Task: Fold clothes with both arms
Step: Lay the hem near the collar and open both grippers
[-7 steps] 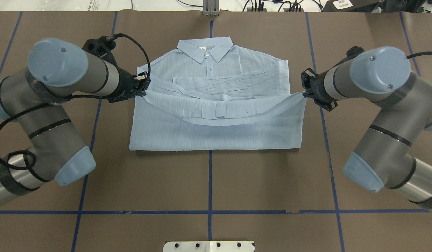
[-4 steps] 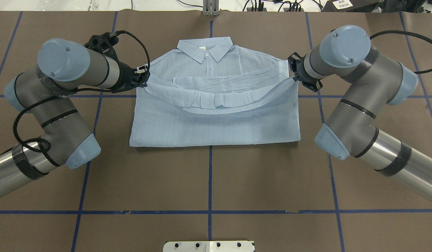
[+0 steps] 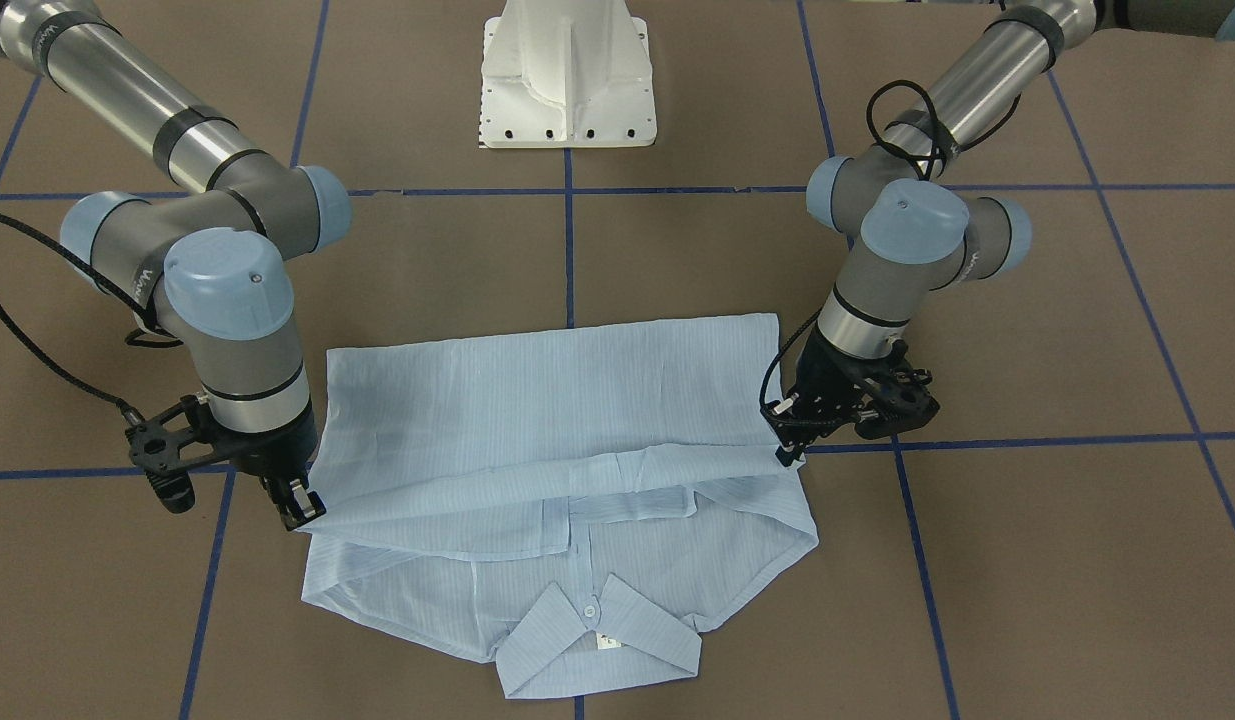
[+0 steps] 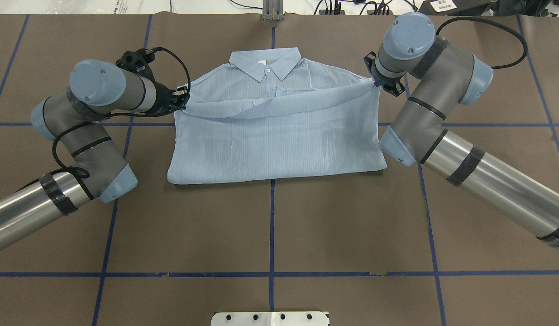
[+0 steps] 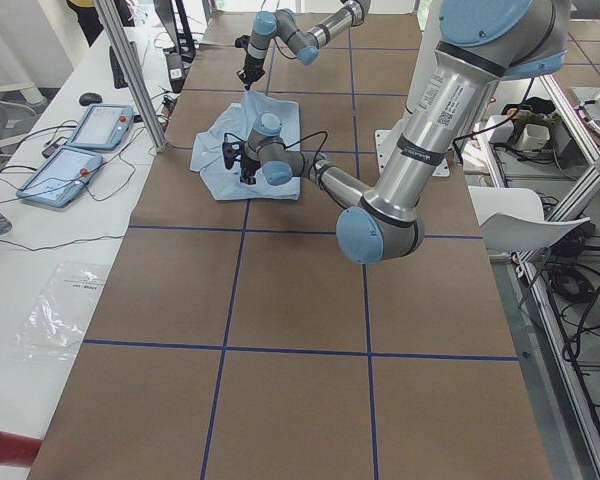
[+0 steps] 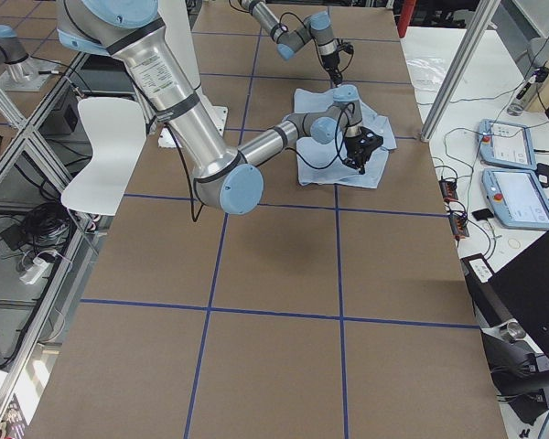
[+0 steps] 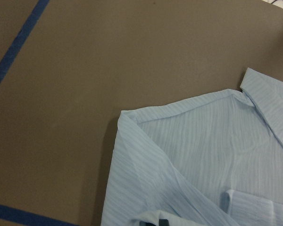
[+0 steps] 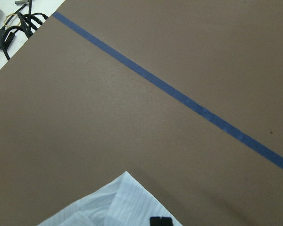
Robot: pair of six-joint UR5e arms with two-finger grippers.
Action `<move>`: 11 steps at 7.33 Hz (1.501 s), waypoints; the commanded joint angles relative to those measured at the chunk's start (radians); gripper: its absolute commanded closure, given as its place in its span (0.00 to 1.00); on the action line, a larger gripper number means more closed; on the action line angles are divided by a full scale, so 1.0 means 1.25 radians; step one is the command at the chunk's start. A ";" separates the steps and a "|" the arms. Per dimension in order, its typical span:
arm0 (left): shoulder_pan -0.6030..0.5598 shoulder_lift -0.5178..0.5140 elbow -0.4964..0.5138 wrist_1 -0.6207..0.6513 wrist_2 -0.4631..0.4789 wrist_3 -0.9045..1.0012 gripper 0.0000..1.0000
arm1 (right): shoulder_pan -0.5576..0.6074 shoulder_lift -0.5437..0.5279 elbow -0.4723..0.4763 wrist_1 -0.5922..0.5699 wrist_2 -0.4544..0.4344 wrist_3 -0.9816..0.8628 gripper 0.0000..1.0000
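On the far half of the table (image 4: 270, 226), between my two arms, the pale blue shirt (image 4: 279, 145) lies flat with its collar (image 4: 265, 63) pointing away from me. My left gripper (image 4: 183, 103) is closed tight on the left corner of the hem (image 4: 279, 111), and my right gripper (image 4: 378, 84) is closed on the right corner; both pinch only thin cloth. The hem is lifted and stretched between them over the chest of the shirt, and it hangs a little lower in the middle. The near fold line looks straight to me. I judge that the step is to lay the lower half over the upper half. To do it well, I should bring both corners forward at the same speed and height, because the right corner is now farther than the left one. I should keep a light tension so the middle does not wrinkle, stop just before the collar, put the corners down on the shoulders, and only then open.
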 commanded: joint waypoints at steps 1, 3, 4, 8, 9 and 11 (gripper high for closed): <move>-0.009 -0.023 0.035 -0.008 0.005 0.000 1.00 | 0.009 0.043 -0.069 0.014 -0.003 0.000 1.00; -0.015 -0.051 0.054 -0.005 0.005 0.000 1.00 | 0.009 0.054 -0.076 0.016 -0.005 0.000 1.00; -0.015 -0.075 0.097 -0.009 0.006 0.000 1.00 | 0.009 0.058 -0.086 0.016 -0.006 0.000 1.00; -0.043 -0.105 0.154 -0.039 0.024 0.040 1.00 | 0.007 0.061 -0.104 0.016 -0.016 0.000 1.00; -0.043 -0.105 0.157 -0.039 0.024 0.041 1.00 | 0.007 0.064 -0.105 0.016 -0.016 0.000 1.00; -0.044 -0.105 0.161 -0.039 0.024 0.041 0.77 | 0.005 0.064 -0.105 0.017 -0.016 -0.001 0.72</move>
